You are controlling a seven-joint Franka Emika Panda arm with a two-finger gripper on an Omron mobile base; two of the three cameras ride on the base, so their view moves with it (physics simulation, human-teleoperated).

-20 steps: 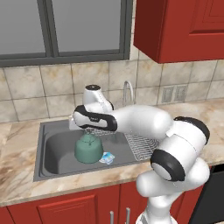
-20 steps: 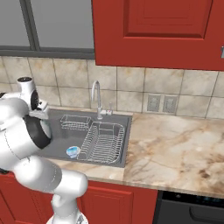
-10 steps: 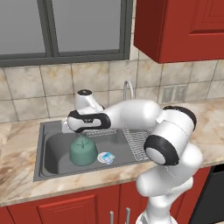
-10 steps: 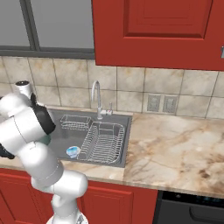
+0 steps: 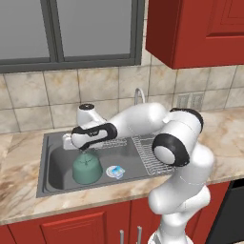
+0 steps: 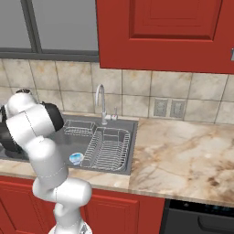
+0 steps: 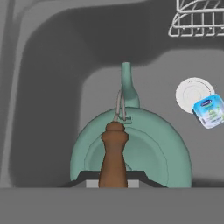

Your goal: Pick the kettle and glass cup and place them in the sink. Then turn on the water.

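Item: kettle (image 5: 87,167), teal-green, squat, brown handle; location: inside the sink (image 5: 53,167), left part of the basin, upright, spout pointing toward the back wall in the hand view. Item: gripper (image 5: 84,148), directly above the kettle, jaws narrow and closed on the kettle's handle (image 7: 113,153), which runs up between the finger tips in the hand view. Whether the kettle's base rests on the basin floor or hangs just above it cannot be told. Item: small blue-white round container (image 5: 115,172), on the basin floor just beside the kettle. Item: wire dish rack (image 6: 109,147), right part of the basin; chrome faucet (image 6: 101,101) behind it, no stream visible. Step in hand, as judged: placing the kettle in the sink. Next move calls for: letting go of the handle once the kettle is seated, lifting clear, then going for the glass cup. Change from half a second ago: arm and kettle sit further left in the basin, well apart from the rack side; round container unmoved.
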